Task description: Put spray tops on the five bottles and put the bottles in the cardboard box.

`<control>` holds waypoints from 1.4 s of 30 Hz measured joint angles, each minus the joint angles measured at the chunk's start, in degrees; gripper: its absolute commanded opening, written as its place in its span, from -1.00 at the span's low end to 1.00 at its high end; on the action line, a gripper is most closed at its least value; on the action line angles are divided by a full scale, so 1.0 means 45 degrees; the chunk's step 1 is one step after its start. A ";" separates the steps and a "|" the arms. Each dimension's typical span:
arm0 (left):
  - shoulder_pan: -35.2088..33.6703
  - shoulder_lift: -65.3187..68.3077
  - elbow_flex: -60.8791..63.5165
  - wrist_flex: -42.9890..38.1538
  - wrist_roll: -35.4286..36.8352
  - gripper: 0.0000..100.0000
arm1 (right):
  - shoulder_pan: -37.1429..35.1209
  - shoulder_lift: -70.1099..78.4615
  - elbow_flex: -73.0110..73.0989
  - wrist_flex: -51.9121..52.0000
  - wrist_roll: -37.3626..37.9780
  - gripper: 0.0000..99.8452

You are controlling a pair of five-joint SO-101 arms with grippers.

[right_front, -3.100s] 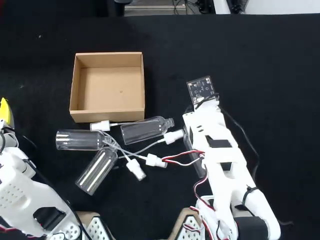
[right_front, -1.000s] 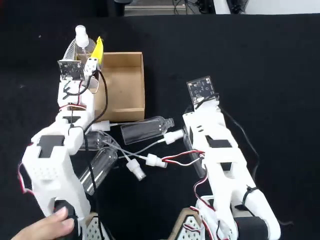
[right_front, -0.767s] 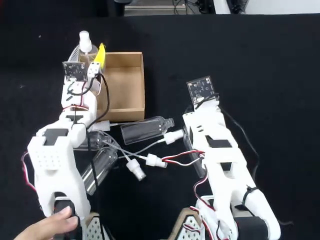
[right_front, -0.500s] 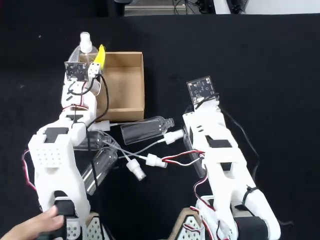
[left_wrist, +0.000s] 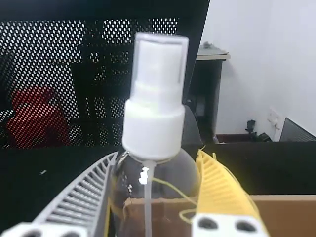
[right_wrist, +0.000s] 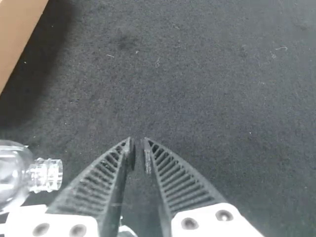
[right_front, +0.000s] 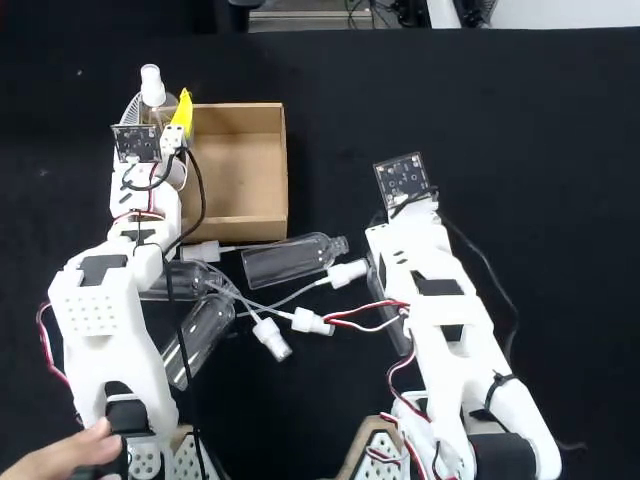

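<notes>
My left gripper (right_front: 162,104) is shut on a clear bottle (left_wrist: 153,180) with a white spray top (left_wrist: 155,98), holding it upright over the far left corner of the cardboard box (right_front: 245,170). Its grey and yellow fingers (left_wrist: 217,180) flank the bottle. An uncapped bottle (right_front: 290,258) lies in front of the box. Two more bottles (right_front: 195,340) lie near the left arm, partly hidden by it. Loose spray tops (right_front: 310,322) with tubes lie between the arms. My right gripper (right_wrist: 137,150) is shut on nothing, low over the black cloth beside that uncapped bottle's neck (right_wrist: 47,175).
The box interior (right_front: 240,165) looks bare where it shows. The right arm (right_front: 440,320) stretches from the near edge toward the table's middle. Black cloth lies open to the right and behind the box.
The left arm swung from the near left corner out to the box with the capped bottle, then shifted slightly left in the last half second. The right arm stayed still.
</notes>
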 measured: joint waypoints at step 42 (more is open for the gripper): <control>-0.0039 0.0918 0.0156 -0.0313 -0.0059 -0.39 | 0.0000 0.0000 0.0000 0.0000 0.0000 -0.98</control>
